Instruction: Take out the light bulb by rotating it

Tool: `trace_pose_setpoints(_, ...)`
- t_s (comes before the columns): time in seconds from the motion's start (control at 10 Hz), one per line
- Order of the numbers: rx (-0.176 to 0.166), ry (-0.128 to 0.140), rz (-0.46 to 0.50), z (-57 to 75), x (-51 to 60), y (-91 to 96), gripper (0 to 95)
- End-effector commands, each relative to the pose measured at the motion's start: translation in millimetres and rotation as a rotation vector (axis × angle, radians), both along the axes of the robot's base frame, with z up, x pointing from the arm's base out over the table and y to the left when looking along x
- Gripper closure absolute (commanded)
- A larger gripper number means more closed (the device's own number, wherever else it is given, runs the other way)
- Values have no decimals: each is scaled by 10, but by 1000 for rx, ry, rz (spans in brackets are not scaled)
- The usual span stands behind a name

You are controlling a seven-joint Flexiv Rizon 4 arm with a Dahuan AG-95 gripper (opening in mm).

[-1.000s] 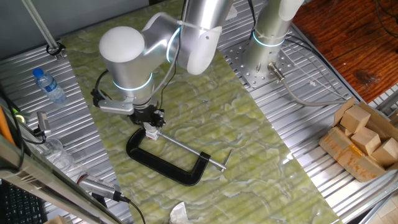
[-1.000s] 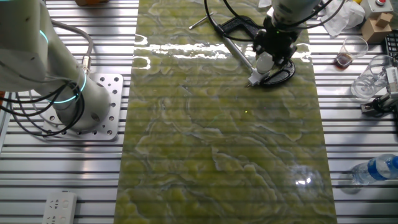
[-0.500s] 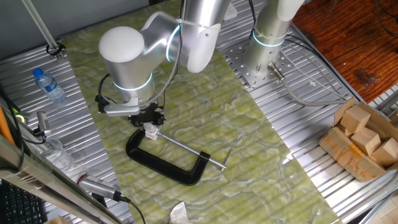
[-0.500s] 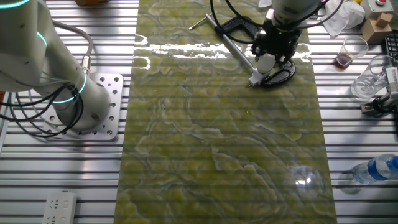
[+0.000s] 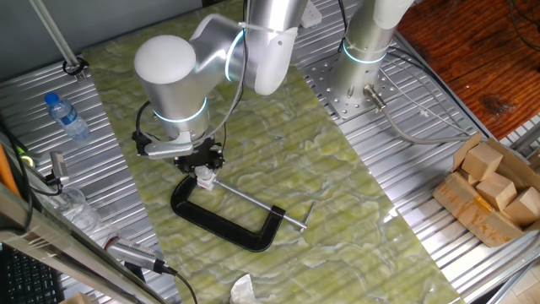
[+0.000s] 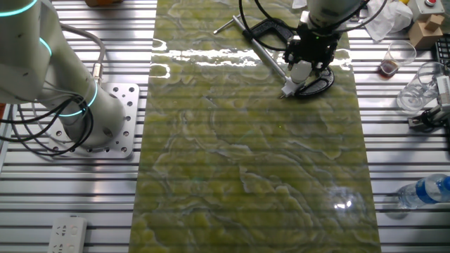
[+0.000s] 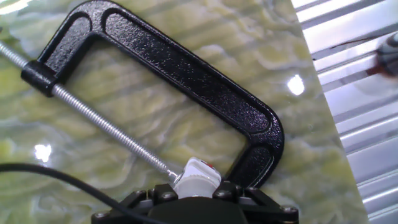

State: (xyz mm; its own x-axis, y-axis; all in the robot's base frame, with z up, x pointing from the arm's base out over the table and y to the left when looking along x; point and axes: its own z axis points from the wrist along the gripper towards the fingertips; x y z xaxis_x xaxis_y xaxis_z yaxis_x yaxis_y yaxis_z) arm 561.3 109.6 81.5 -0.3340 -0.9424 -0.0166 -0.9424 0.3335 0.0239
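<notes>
Gripper (image 5: pixel 202 165) wrist flange swung round above the black C-clamp (image 5: pixel 226 221), arm link shifted slightly. Hand sits at the same height over the clamp's closed end as before.

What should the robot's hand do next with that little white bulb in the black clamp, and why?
Probably keep twisting. The gripper sits right over the small frosted white light bulb, which is still down at the white socket fitting held in the black C-clamp. The views don't show whether the fingers grip it, so a small turn before lifting seems safest.
</notes>
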Motion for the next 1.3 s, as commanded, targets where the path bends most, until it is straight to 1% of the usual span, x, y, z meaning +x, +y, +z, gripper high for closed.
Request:
trace_pose_setpoints(0.1,1,-7,-26,1,4,-5,380)
trace_pose_setpoints(0.2,1,-7,-32,2,5,-7,190)
trace_pose_setpoints(0.3,1,-7,-50,9,7,-12,190)
trace_pose_setpoints(0.5,2,-2,-201,30,23,-7,190)
trace_pose_setpoints(0.6,-3,1,-304,34,29,-8,190)
trace_pose_setpoints(0.7,3,7,-513,35,29,-10,190)
trace_pose_setpoints(0.8,18,19,-693,42,31,-16,190)
trace_pose_setpoints(0.9,45,39,-854,45,33,-17,190)
trace_pose_setpoints(1.0,54,50,-945,45,33,-18,190)
trace_pose_setpoints(1.1,60,58,-1013,45,33,-18,190)
trace_pose_setpoints(1.2,65,63,-1060,45,33,-18,190)
trace_pose_setpoints(1.3,65,63,-1104,46,34,-20,190)
